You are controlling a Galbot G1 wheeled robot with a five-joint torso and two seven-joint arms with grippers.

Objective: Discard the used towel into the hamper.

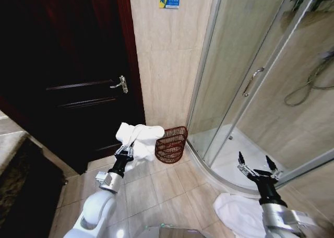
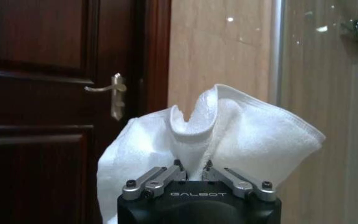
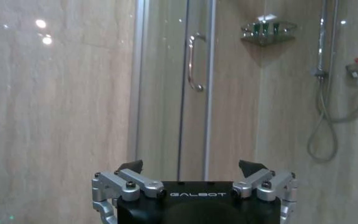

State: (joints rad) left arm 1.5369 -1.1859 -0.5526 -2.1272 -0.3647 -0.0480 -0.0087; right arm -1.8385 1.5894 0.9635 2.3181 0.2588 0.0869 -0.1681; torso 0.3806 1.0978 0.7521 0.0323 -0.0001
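1. In the bathroom corner, between the dark door [image 1: 78,76] and the shower enclosure [image 1: 250,92], the hamper [image 1: 171,144] stands on the tiled floor [image 1: 162,188] against the wall; nothing white is visible inside it.
2. The left tool [image 1: 129,146] is pressed together on the white towel [image 1: 140,136], pinching a fold of it; in the left wrist view the cloth [image 2: 229,135] rises bunched above the closed fingers [image 2: 166,175].
3. The towel is held clear of the floor, just beside the hamper and not over its mouth.
4. The right tool [image 1: 257,166] is spread and holds nothing, parked near the shower tray, well apart from the hamper.
5. A second white cloth [image 1: 237,212] lies on the floor by the right arm.
6. Assessment: pickup done; carrying over the rim and release remain
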